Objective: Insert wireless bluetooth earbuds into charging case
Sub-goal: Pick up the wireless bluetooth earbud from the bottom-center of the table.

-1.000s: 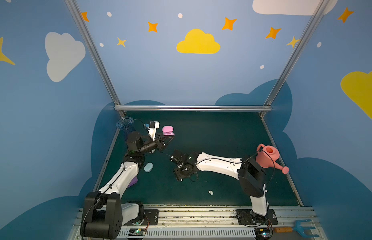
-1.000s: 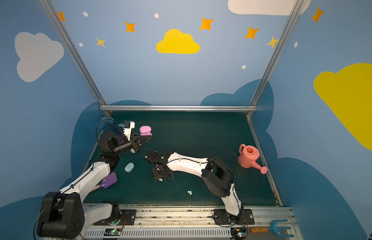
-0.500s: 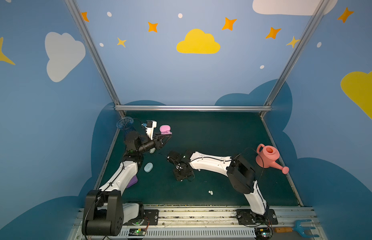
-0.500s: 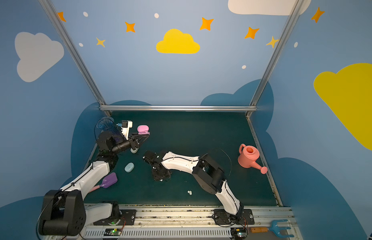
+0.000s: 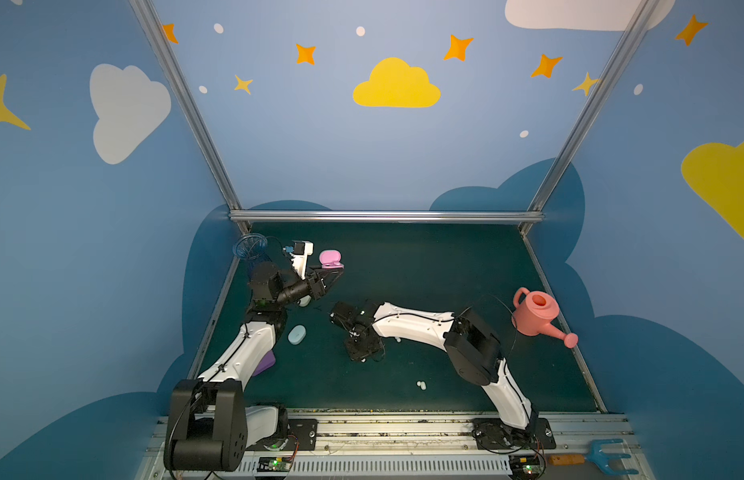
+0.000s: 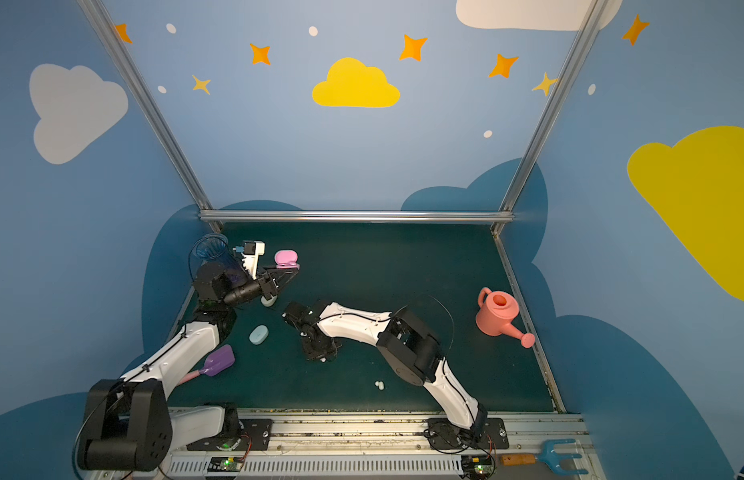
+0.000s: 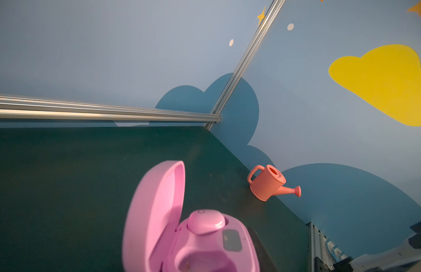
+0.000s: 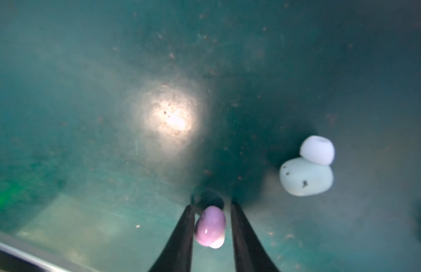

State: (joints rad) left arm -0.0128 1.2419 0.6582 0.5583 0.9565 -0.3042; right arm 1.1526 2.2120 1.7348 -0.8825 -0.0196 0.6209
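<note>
Earbud (image 8: 209, 227), pink, sits between right gripper (image 8: 212, 207) fingers, long axis along them, pale tip toward wrist; can't tell if clamped. Left gripper (image 5: 335, 275) grasps open pink case (image 5: 331, 257).

No legible text, label, brand or number on anything in view.

Blue walls (image 5: 362, 166) carry yellow clouds (image 5: 396, 85) (darker blue ones low down) and orange stars (image 5: 305, 54); aluminium rails (image 5: 384, 216) edge the green surface (image 5: 424, 266).
</note>
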